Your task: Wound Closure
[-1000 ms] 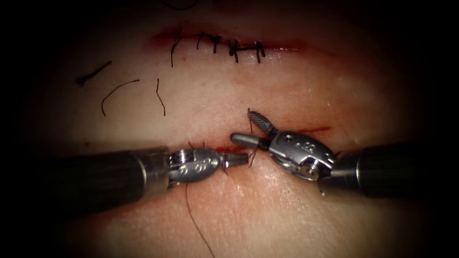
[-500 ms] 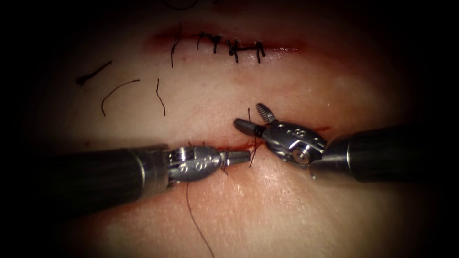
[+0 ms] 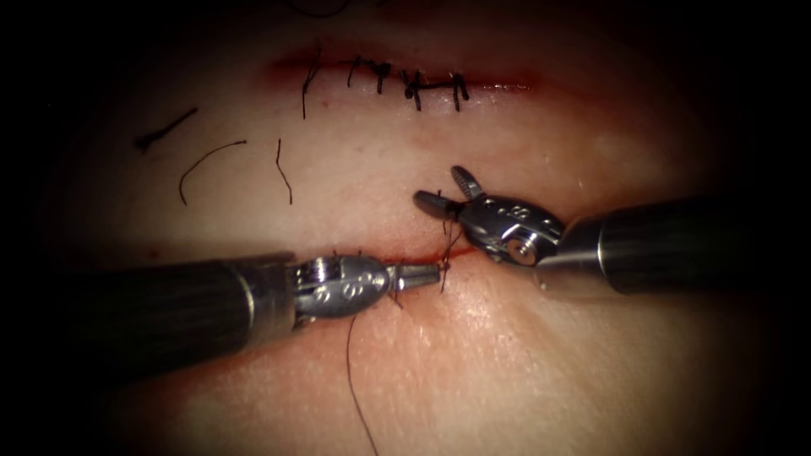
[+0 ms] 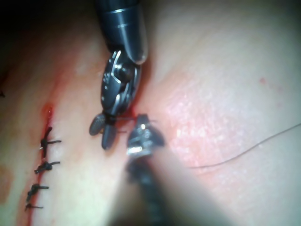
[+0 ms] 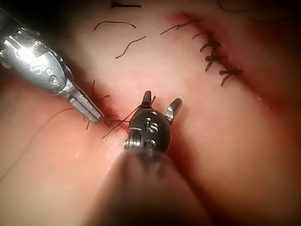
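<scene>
The right arm's silver wristed tool [image 3: 446, 191] lifts away, jaws wide, empty; the left arm's silver tool [image 3: 431, 273] stays clamped on the thin dark thread [image 3: 445, 250] at the red cut [image 3: 414, 257], tensioning the knot.

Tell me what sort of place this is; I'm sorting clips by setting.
Most likely a surgical-robot suturing practice bench, not an operation. Two thin wristed tools work over pale tissue: the left hand shut at a cut, the right hand open. A stitched cut and cut thread ends lie nearby.
</scene>
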Tool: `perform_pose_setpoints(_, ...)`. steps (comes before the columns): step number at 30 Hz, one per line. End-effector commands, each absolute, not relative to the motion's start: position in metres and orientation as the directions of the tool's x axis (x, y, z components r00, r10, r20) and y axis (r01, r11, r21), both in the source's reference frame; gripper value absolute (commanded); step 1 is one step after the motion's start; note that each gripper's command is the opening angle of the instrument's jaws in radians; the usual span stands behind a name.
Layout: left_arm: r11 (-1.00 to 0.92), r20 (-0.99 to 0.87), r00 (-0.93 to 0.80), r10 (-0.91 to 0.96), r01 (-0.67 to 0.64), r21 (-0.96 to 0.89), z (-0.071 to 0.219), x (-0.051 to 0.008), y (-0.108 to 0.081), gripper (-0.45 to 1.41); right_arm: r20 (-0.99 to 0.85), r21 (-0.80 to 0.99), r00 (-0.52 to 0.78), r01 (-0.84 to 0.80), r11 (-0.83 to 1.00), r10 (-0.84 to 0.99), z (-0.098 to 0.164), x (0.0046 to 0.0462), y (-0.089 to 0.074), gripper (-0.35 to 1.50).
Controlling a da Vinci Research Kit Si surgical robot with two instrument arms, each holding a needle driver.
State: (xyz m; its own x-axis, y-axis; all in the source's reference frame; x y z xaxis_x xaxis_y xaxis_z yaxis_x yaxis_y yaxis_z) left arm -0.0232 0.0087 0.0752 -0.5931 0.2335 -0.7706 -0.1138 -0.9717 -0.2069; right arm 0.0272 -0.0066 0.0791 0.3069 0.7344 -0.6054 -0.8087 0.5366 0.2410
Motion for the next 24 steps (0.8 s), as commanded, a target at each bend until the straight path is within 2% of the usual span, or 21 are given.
perform_pose_setpoints(1,-0.972,-0.771,-0.593,0.233,-0.112,-0.208,0.0759,-0.0237,0.0083,-0.45,-0.599,0.254,0.316,-0.797,0.548,0.736,0.0799,0.0281,-0.0075,0.29)
perform_pose_setpoints(2,-0.972,-0.771,-0.593,0.233,-0.112,-0.208,0.0759,-0.0237,0.0083,-0.45,-0.596,0.264,0.32,-0.788,0.556,0.736,0.08,0.0283,-0.0077,0.02)
perform_pose_setpoints(3,-0.972,-0.771,-0.593,0.233,-0.112,-0.207,0.0759,-0.0237,0.0083,-0.45,-0.588,0.274,0.33,-0.777,0.566,0.738,0.0802,0.0285,-0.0081,-0.35)
perform_pose_setpoints(8,-0.972,-0.771,-0.594,0.232,-0.112,-0.206,0.0758,-0.0235,0.0083,-0.45,-0.596,0.259,0.364,-0.756,0.601,0.715,0.08,0.0283,-0.0087,-0.35)
perform_pose_setpoints(24,-0.969,-0.741,-0.624,0.248,-0.164,-0.186,0.0784,-0.0209,0.0113,-0.45,-0.658,0.254,0.339,-0.741,0.622,0.672,0.0733,0.0275,-0.0123,-0.35)
